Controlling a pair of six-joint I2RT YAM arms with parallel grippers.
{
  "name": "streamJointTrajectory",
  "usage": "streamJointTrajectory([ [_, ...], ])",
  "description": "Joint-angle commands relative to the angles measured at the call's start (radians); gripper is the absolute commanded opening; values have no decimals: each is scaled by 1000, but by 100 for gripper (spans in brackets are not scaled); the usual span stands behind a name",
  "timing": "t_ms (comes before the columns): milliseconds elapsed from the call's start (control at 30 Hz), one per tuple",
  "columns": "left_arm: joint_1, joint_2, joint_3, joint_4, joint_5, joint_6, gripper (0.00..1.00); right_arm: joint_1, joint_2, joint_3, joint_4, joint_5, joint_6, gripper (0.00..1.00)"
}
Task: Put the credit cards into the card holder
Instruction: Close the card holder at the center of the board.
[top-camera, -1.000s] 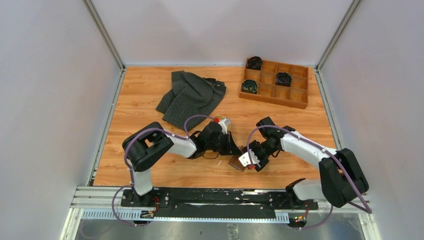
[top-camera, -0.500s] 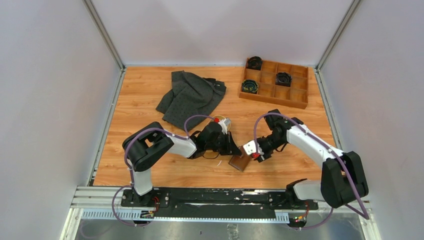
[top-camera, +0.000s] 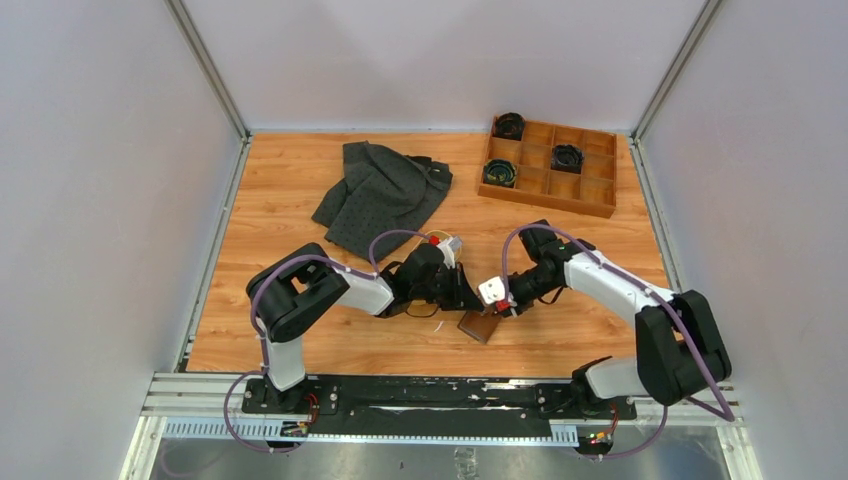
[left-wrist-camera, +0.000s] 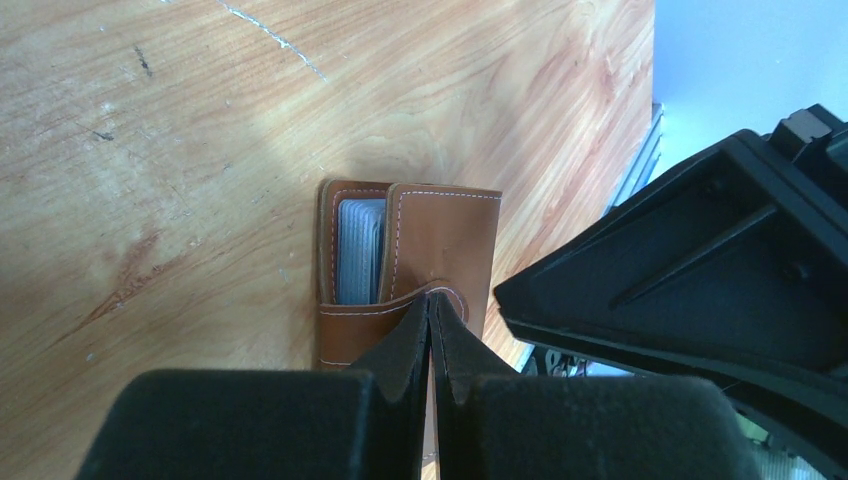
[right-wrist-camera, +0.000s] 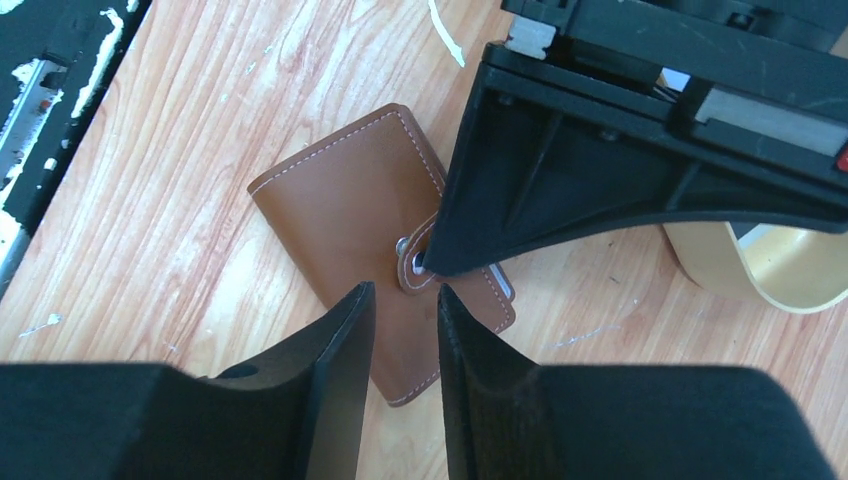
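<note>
I am keeping the two fingers of my left gripper (left-wrist-camera: 430, 305) pressed together, with no gap showing between them. Their tips are touching the rounded snap tab of the card holder (left-wrist-camera: 440, 240). I cannot tell whether the thin leather of the tab is pinched between them or only lying under them.

The card holder is lying flat on the wooden table (top-camera: 280, 180), near the front edge, between my two arms. It is folded. From the left wrist view, the grey credit cards (left-wrist-camera: 360, 250) are showing inside it, along its open side. The metal snap button (right-wrist-camera: 402, 245) is sitting just beside my left fingertips.

My right gripper (right-wrist-camera: 403, 292) is hovering above the holder. Its fingers are standing slightly apart and nothing is between them.

A round tan ring (right-wrist-camera: 790, 270) is lying just behind my left gripper. Further back, a grey cloth (top-camera: 385, 190) is lying crumpled, and a wooden compartment box (top-camera: 590, 195) is standing at the far right.
</note>
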Motion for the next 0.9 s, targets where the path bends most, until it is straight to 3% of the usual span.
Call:
streamJointTrajectory([
  [0, -11, 76, -39, -196, -26, 56, 3, 38, 30, -32, 83, 17, 45, 32],
  [467, -10, 79, -36, -195, -20, 59, 3, 85, 39, -82, 141, 93, 43, 28],
  [867, -10, 76, -39, -190, -14, 55, 3, 109, -5, -150, 235, 131, 79, 13],
])
